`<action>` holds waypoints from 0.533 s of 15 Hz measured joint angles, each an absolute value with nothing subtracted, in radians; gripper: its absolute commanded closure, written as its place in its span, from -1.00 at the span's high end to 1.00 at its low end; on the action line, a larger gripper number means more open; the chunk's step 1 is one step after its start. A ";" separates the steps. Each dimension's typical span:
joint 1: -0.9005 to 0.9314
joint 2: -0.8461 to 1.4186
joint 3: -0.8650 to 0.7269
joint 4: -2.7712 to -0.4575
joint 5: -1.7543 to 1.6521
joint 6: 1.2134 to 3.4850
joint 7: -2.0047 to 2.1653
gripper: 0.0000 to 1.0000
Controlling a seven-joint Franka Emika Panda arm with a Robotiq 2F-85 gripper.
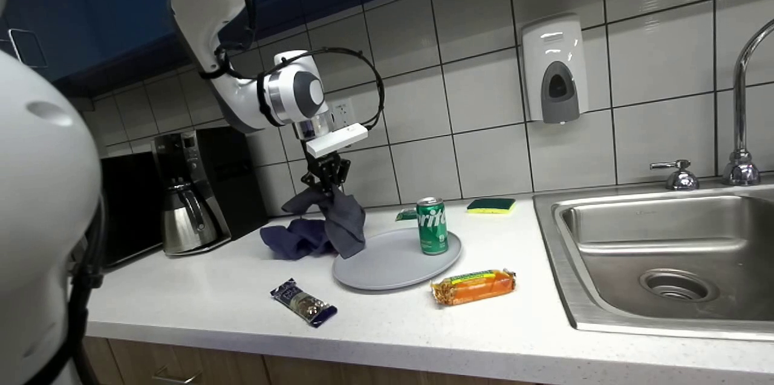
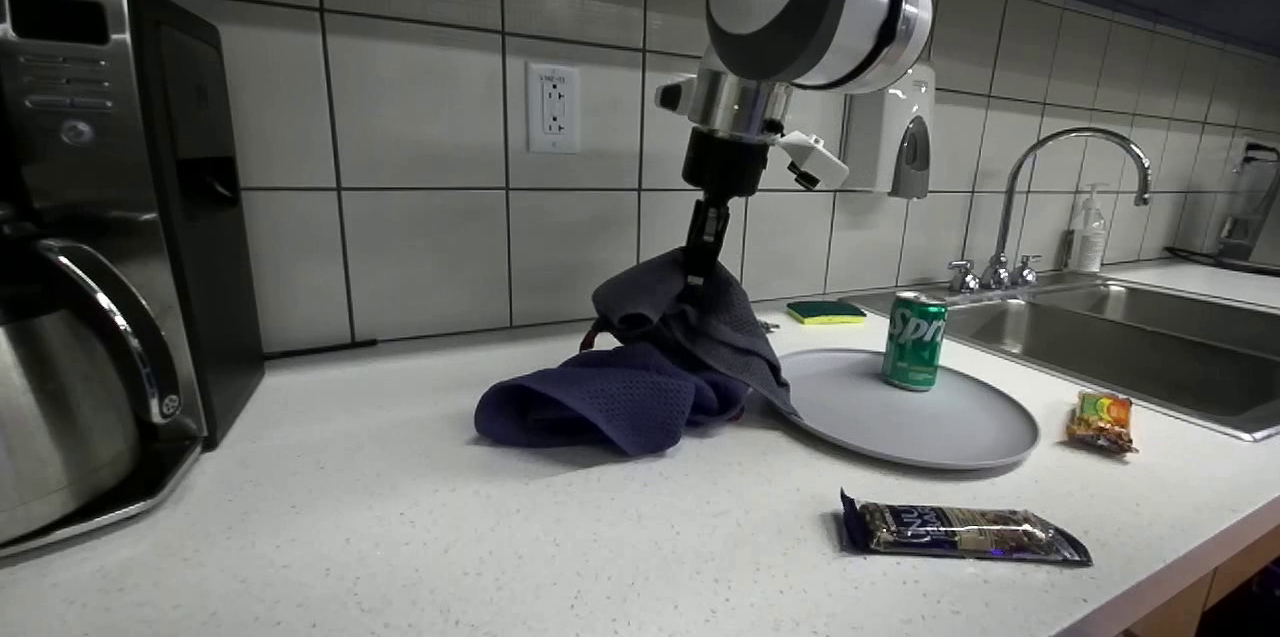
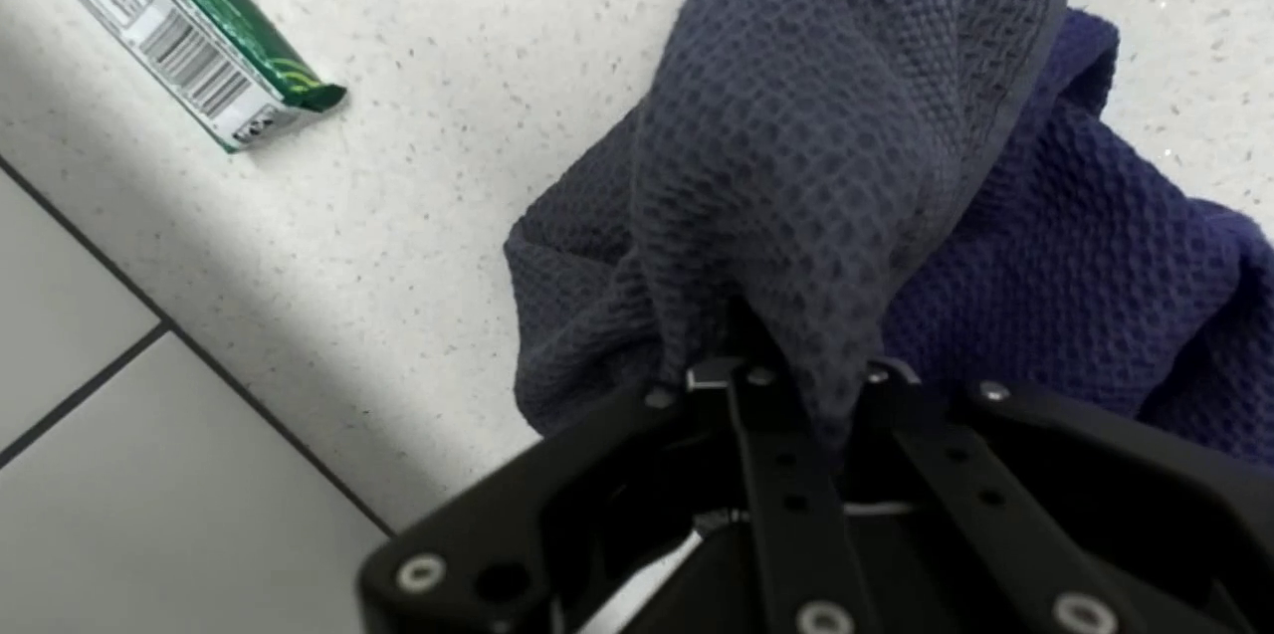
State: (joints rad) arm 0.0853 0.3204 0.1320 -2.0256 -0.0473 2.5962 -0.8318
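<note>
My gripper (image 1: 328,184) is shut on a dark grey waffle-weave cloth (image 1: 346,222), pinched by a gathered fold. In the wrist view that fold of grey cloth (image 3: 796,146) hides the fingertips. Its lower part hangs down to the left edge of a grey plate (image 2: 930,442). Under and beside it lies a crumpled navy-purple cloth (image 2: 600,402) on the counter; whether the two are joined I cannot tell. A green Sprite can (image 1: 432,228) stands upright on the plate. Near the wall, a green-and-white packet (image 3: 214,47) lies flat in the wrist view.
A dark nut bar (image 1: 303,302) and an orange snack packet (image 1: 474,288) lie in front of the plate. Behind is a green-yellow sponge (image 1: 491,206). A coffee maker (image 1: 224,191) stands at one end, a steel sink (image 1: 571,276) at the other. The tiled wall runs close behind.
</note>
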 measured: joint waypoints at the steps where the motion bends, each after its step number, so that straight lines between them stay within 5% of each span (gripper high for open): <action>1: 0.086 0.335 0.138 -2.006 -0.047 2.595 -0.832 -0.96; 8: 0.094 0.396 0.176 -1.887 -0.047 2.573 -0.831 -0.96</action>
State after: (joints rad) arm 0.0936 0.3957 0.1765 -1.8873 -0.0473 2.5727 -0.8311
